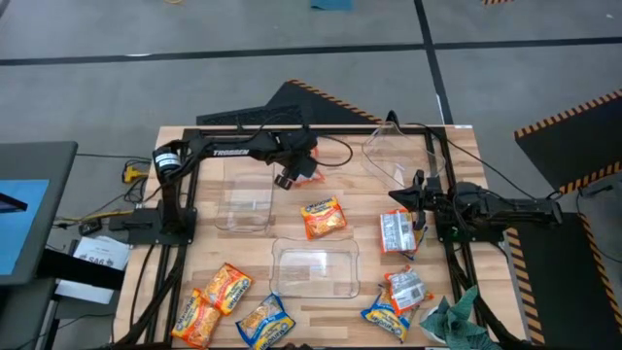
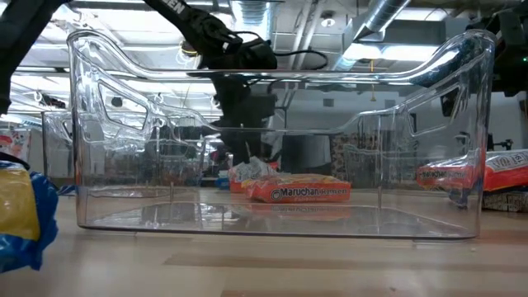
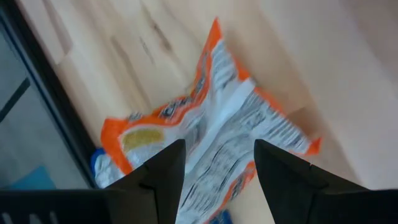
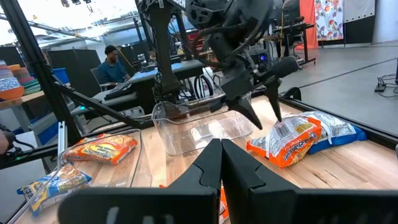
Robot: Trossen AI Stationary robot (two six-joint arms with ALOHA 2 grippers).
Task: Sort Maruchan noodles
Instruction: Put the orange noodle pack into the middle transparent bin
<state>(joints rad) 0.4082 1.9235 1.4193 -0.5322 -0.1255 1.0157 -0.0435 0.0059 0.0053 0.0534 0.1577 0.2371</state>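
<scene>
Left end effector hovers at the far side of the wooden table, fingers apart over an orange ramen packet lying silver-white back up; in the left wrist view the packet sits between the two dark fingers, nothing clamped. In the right wrist view the same packet lies on the table just below the spread tips, with a blue packet tucked behind it

Landmark: clear plastic tub at the table's near middle. An orange packet, face up, lies just beyond the tub. A packet with silver-white back lies beyond the tub to its right, next to the right end effector, whose fingers are pressed together, empty. Left of the tub, near the front edge: orange packets and a blue-and-yellow packet. Right of the tub: more packets and a crumpled teal-green cloth. Second clear tub beyond it to the left, third at the far right
</scene>
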